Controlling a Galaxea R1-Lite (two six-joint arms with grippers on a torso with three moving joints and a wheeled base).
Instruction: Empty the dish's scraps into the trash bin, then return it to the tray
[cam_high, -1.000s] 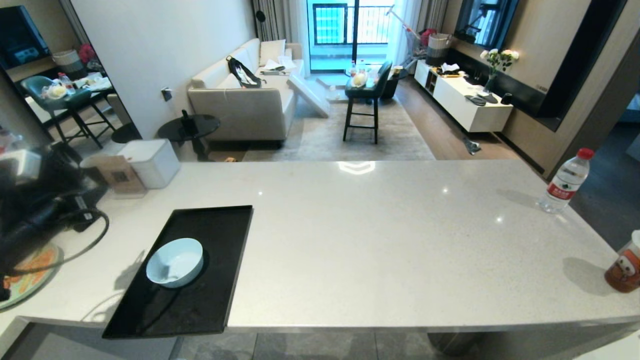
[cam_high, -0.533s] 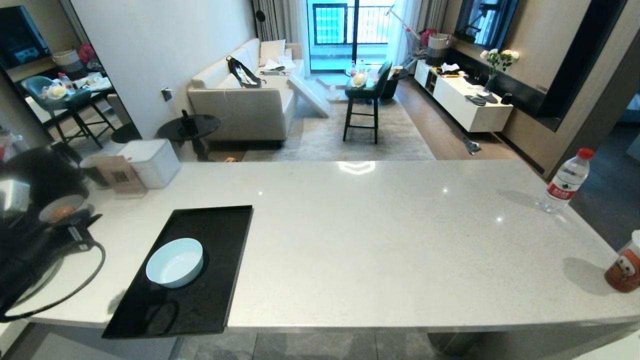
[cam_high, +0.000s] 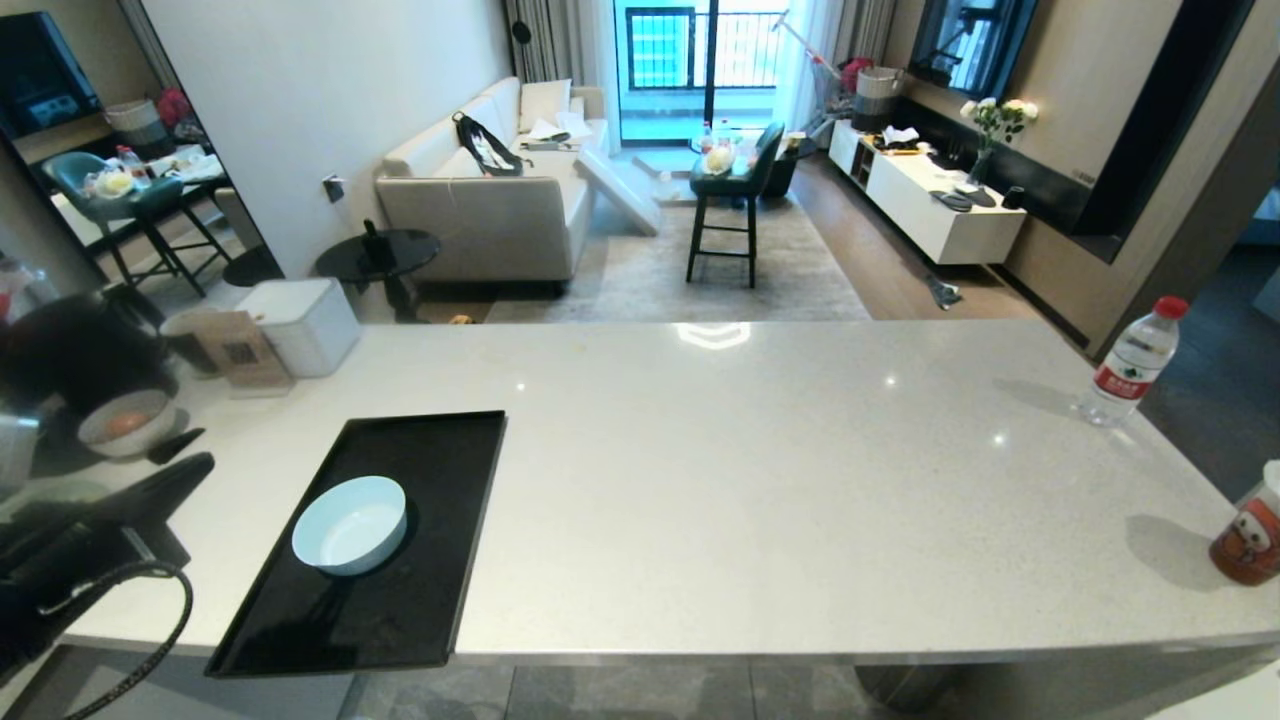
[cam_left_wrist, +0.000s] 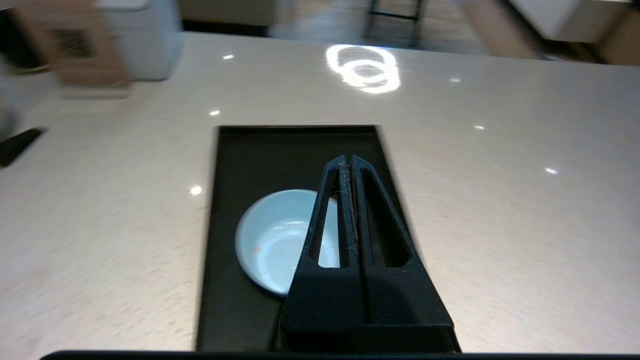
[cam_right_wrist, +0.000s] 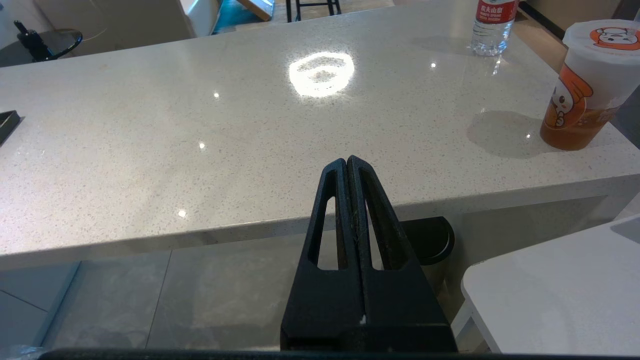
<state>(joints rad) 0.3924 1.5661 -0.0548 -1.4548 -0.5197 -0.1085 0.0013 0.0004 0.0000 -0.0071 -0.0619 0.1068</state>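
The dish (cam_high: 350, 525) is a small pale blue-white bowl standing upright on the black tray (cam_high: 430, 450) near the counter's front left. Its inside looks bare but for a small orange scrap in the left wrist view, where the dish (cam_left_wrist: 272, 240) lies just beyond the fingers on the tray (cam_left_wrist: 235, 150). The trash bin is in view under the counter. My left gripper (cam_high: 198, 467) hangs left of the tray, shut and holding nothing, apart from the dish; its tips (cam_left_wrist: 348, 159) press together. My right gripper (cam_right_wrist: 347, 160) is parked higher than the counter's front edge, shut and holding nothing.
A greyish bowl with an orange ball (cam_high: 125, 425) sits at the far left, behind it a brown card (cam_high: 240, 350) and a white box (cam_high: 300, 325). A water bottle (cam_high: 1130, 365) and an orange drink cup (cam_high: 1250, 530) stand at the right. A dark bin (cam_right_wrist: 432, 240) stands under the counter.
My left arm has drawn back toward the counter's near left corner, uncovering the greyish bowl with the orange ball. The dish has stayed put on the tray.
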